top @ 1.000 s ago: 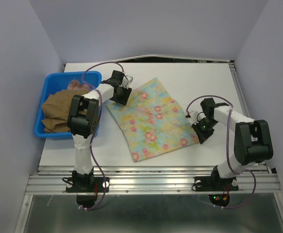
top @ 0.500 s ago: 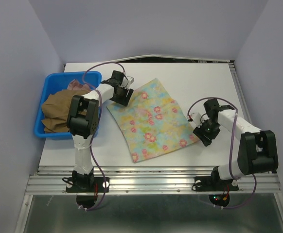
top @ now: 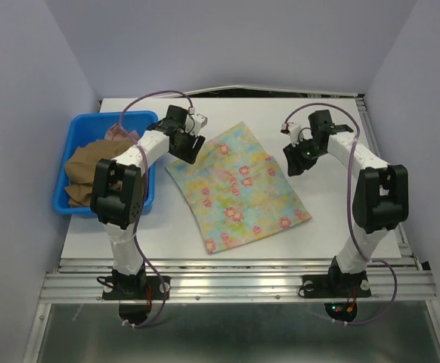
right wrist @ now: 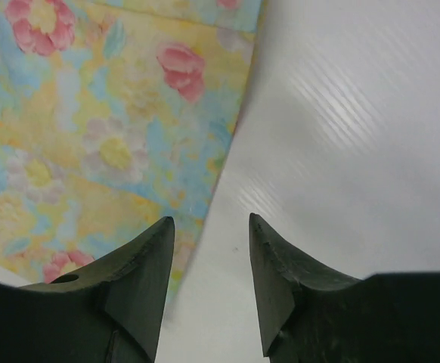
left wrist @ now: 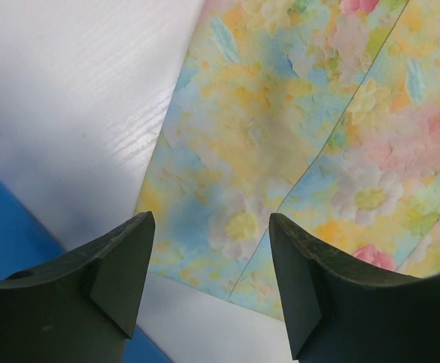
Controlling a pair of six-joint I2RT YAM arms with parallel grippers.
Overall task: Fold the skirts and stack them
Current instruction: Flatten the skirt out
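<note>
The pastel yellow-blue skirt with pink flowers [top: 239, 185] lies spread flat on the white table [top: 326, 125]. My left gripper [top: 184, 151] is open and empty, just above the skirt's far left corner [left wrist: 205, 257]. My right gripper [top: 293, 162] is open and empty, above the skirt's right edge [right wrist: 235, 136]. The brown pleated skirt [top: 88, 172] lies crumpled in the blue bin [top: 69, 208]. The dusty pink skirt [top: 116, 133] shows as a small patch at the bin's far end.
The blue bin stands at the table's left edge, close to the left arm. Purple walls enclose the table on three sides. A metal rail [top: 235, 281] runs along the near edge.
My right gripper has moved from the skirt's near right corner up and away to its far right edge. My left gripper has shifted slightly by the far left corner. The skirt has not moved.
</note>
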